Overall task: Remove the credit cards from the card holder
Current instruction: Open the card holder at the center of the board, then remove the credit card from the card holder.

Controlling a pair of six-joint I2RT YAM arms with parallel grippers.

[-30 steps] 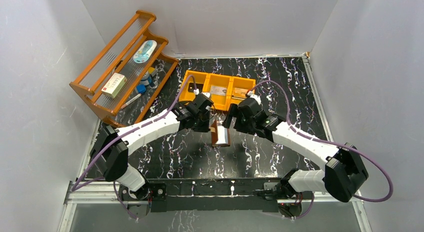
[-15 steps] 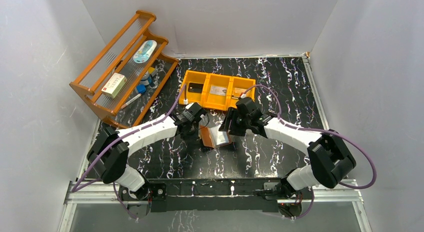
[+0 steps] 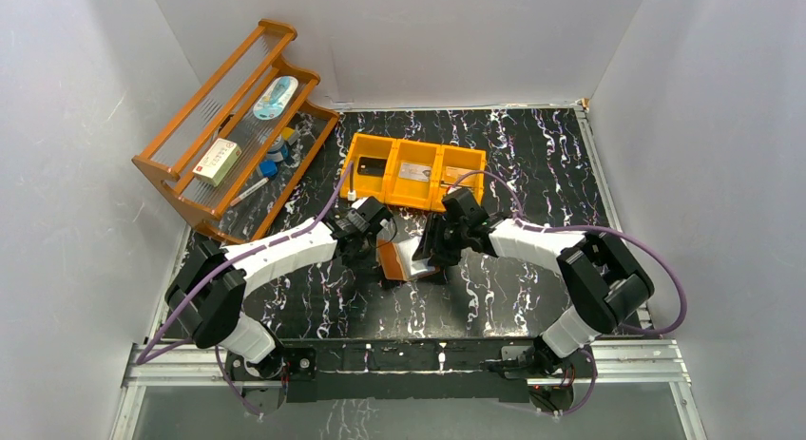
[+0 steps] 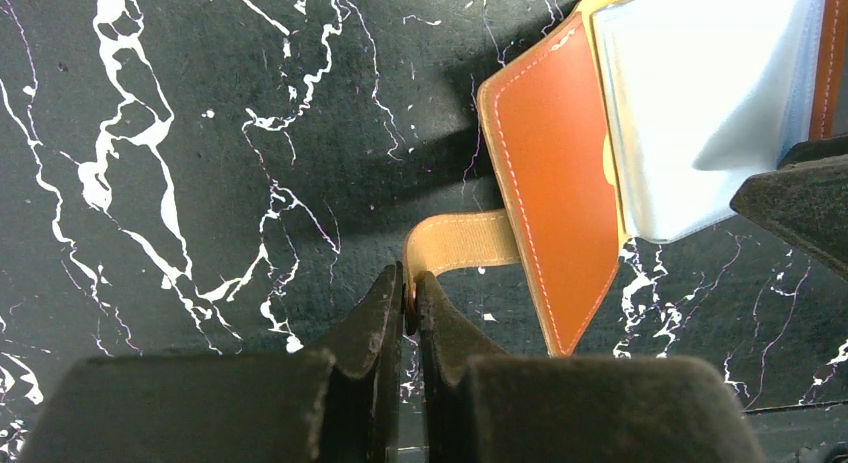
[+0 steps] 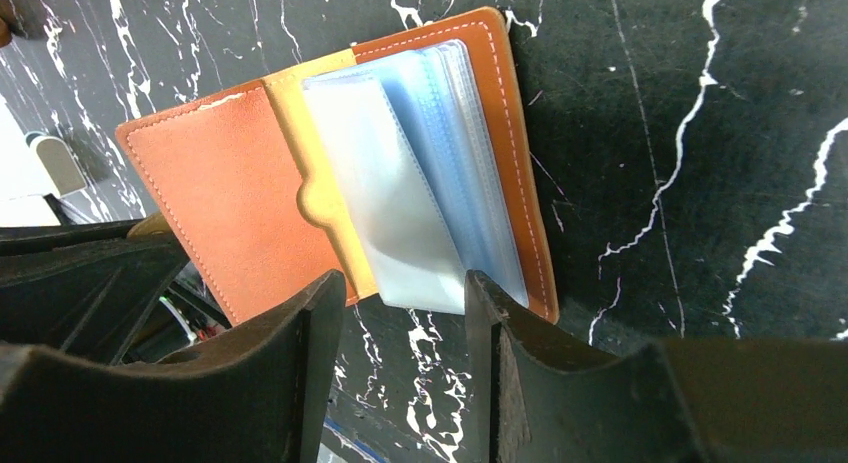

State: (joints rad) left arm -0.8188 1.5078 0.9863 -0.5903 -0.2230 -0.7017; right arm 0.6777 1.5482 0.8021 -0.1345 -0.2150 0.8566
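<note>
The brown leather card holder [image 3: 404,260] lies open on the black marbled table, its pale-blue clear pockets [image 5: 400,203] fanned upward. My left gripper [image 4: 411,285] is shut on the holder's tan strap [image 4: 465,241] at its left side. My right gripper [image 5: 405,283] stands open at the holder's near edge, its fingertips either side of the lowest pocket's edge, with bare table showing between them. No card shows plainly inside the pockets. A black card [image 3: 372,166], a silvery-grey card [image 3: 414,171] and a tan card [image 3: 460,175] lie in the orange bin.
The orange three-compartment bin [image 3: 415,200] stands just behind the holder and both wrists. At the back left a wooden rack [image 3: 238,126] holds a white-and-red box [image 3: 217,161] and small items. White walls close in the table on three sides.
The holder, held up off the table a second ago, now lies open on it. Both arms came down and left with it. The right jaws have narrowed.
</note>
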